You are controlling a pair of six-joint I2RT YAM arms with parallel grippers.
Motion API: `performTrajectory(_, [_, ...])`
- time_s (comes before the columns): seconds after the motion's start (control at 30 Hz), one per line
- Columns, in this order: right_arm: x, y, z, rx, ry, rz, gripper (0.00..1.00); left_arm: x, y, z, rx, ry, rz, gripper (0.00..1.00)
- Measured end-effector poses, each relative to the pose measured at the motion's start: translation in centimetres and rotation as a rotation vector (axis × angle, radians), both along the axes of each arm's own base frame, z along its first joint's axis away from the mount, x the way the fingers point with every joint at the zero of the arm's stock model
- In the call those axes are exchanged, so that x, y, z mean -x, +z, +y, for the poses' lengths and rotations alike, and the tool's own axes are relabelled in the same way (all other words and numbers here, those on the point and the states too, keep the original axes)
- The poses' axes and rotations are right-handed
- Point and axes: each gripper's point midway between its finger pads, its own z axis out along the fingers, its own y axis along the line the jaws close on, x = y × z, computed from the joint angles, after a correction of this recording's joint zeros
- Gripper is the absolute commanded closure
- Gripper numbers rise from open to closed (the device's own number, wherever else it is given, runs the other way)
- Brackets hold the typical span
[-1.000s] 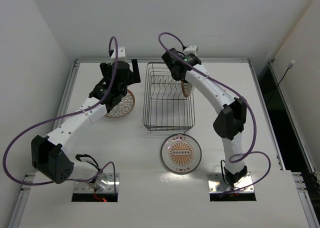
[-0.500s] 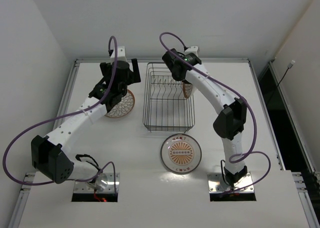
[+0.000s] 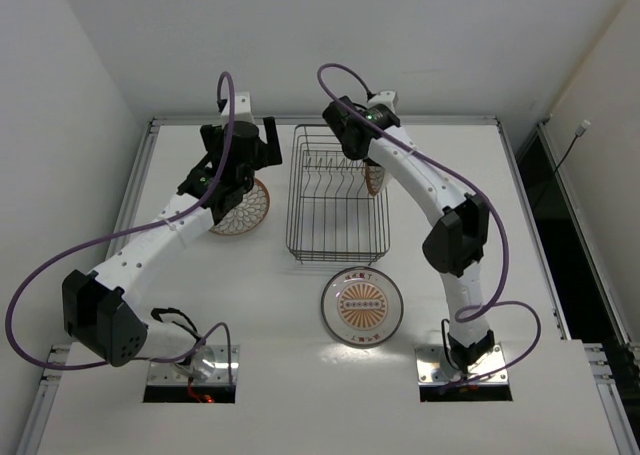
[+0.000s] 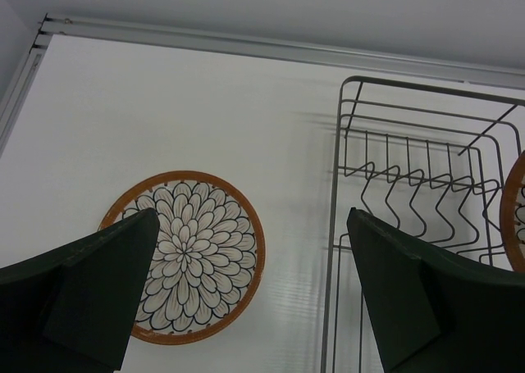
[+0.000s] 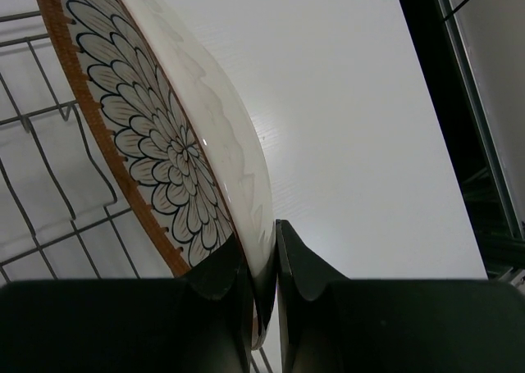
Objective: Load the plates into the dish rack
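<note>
The grey wire dish rack (image 3: 335, 200) stands mid-table and also shows in the left wrist view (image 4: 410, 201). My right gripper (image 3: 362, 153) is shut on the rim of a petal-pattern plate (image 5: 164, 135), holding it on edge at the rack's far right side (image 3: 375, 178). My left gripper (image 3: 240, 160) is open and empty above a second petal-pattern plate (image 4: 193, 254) that lies flat left of the rack (image 3: 243, 207). A third plate (image 3: 362, 306) with a sunburst face lies flat in front of the rack.
A metal rail (image 3: 300, 121) runs along the table's far edge. Both arm bases (image 3: 190, 367) sit at the near edge. A dark gap (image 3: 560, 215) drops off past the table's right side.
The right gripper has shifted the held plate slightly at the rack's right side. The left arm has not visibly moved.
</note>
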Motion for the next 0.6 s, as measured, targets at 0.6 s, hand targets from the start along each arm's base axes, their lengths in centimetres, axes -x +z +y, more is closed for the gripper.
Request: performTrajectory(0.6, [-1.2,-1.8,1.8,0.040,0.007,-0.033,1.00,0.0,0.0,-0.1,0.001,-0.004,0.001,0.00])
